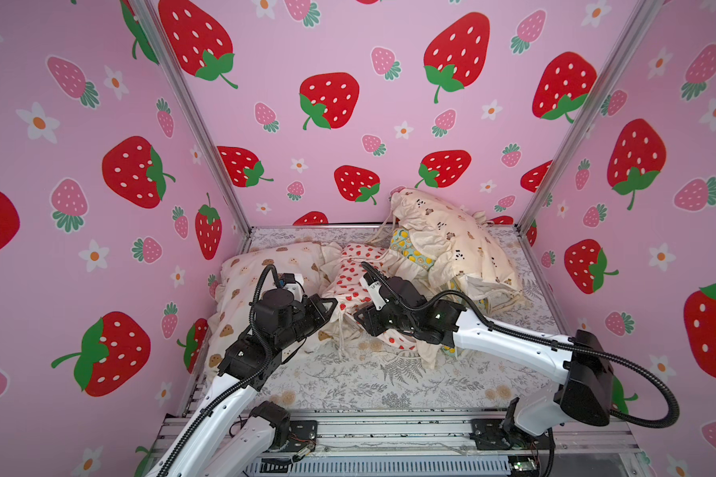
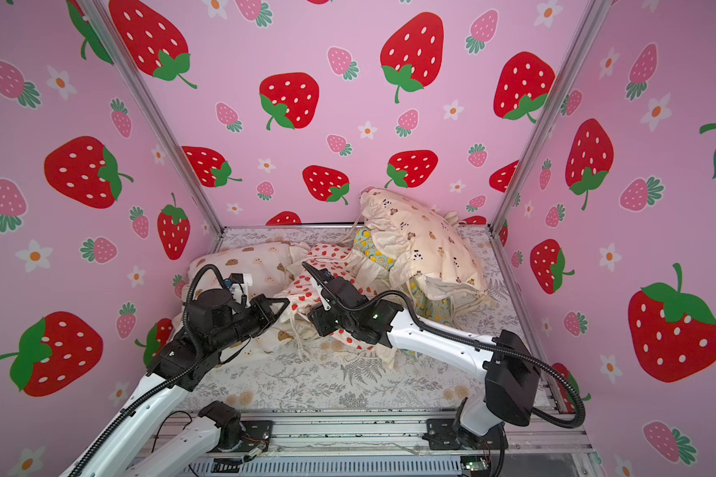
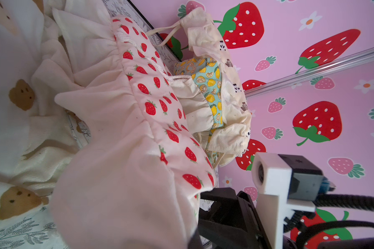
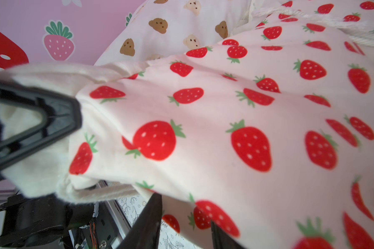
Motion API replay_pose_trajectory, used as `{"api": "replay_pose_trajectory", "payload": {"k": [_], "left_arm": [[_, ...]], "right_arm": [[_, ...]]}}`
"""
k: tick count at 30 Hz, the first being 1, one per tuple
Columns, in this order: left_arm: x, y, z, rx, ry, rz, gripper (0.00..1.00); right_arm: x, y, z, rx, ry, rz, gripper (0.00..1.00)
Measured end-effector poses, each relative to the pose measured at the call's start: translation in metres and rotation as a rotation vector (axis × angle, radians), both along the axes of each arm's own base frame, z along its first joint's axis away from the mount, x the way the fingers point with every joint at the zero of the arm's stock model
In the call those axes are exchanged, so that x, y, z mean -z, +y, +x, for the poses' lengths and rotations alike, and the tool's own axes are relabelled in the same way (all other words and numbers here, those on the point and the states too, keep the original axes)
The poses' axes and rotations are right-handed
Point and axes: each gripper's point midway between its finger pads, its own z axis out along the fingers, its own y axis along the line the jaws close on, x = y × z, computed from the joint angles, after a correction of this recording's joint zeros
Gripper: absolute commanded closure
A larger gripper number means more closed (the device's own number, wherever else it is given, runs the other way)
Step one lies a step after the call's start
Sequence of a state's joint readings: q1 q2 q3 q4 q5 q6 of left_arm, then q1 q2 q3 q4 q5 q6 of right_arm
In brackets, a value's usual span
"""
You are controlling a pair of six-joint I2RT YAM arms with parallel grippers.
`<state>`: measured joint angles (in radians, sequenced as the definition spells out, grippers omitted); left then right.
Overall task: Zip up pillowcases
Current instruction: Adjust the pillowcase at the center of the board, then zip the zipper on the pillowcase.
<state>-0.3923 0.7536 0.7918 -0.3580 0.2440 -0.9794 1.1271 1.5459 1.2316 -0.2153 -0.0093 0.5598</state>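
**Both arms at the near edge of the strawberry cover**

The soft, cream-ruffled red strawberry-print pillowcase (image 1: pixel 350 281) lies mid-table on the grey fern-print flat sheet (image 1: pixel 389 371), and its near edge is lifted between the two arms. On its left side it touches the plump cream pillowcase with brown bear and cookie print (image 1: pixel 265 264). Behind it on the right, the teal pillowcase with yellow lemons (image 1: pixel 410 252) is wedged under the ruffled beige pillowcase with tiny bears (image 1: pixel 451 239), which leans against the pink strawberry-patterned back wall (image 1: pixel 348 124).

The left gripper (image 1: pixel 330 306) has its jaws together, clamped on the cream ruffle at the strawberry cover's near-left corner. In the right wrist view the pale cloth bunches around its black finger.

The right gripper (image 1: pixel 359 321) sits just beside it, at the same edge. Its black fingers (image 4: pixel 147 224) stand apart, with strawberry fabric draped over and between them. I cannot tell whether either pad presses the cloth, because the fabric hides the contact. No zipper is clear in any view.
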Motion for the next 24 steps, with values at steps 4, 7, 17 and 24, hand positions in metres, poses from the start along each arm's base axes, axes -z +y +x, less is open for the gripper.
{"api": "replay_pose_trajectory", "payload": {"k": [4,7,17,24], "left_arm": [[0.0,-0.001,0.0,0.0,0.004,-0.008,1.0],[-0.001,-0.001,0.0,-0.002,0.007,-0.014,1.0],[-0.003,-0.002,-0.001,0.002,0.007,-0.03,1.0],[-0.005,-0.003,-0.001,0.004,0.008,-0.043,1.0]], "right_arm": [[0.004,0.002,0.003,-0.011,-0.006,0.027,0.64],[0.008,0.002,0.005,-0.017,-0.005,0.041,0.65],[0.001,0.01,0.005,-0.056,-0.039,0.102,0.67],[-0.006,0.015,0.005,-0.085,-0.067,0.137,0.7]]}}
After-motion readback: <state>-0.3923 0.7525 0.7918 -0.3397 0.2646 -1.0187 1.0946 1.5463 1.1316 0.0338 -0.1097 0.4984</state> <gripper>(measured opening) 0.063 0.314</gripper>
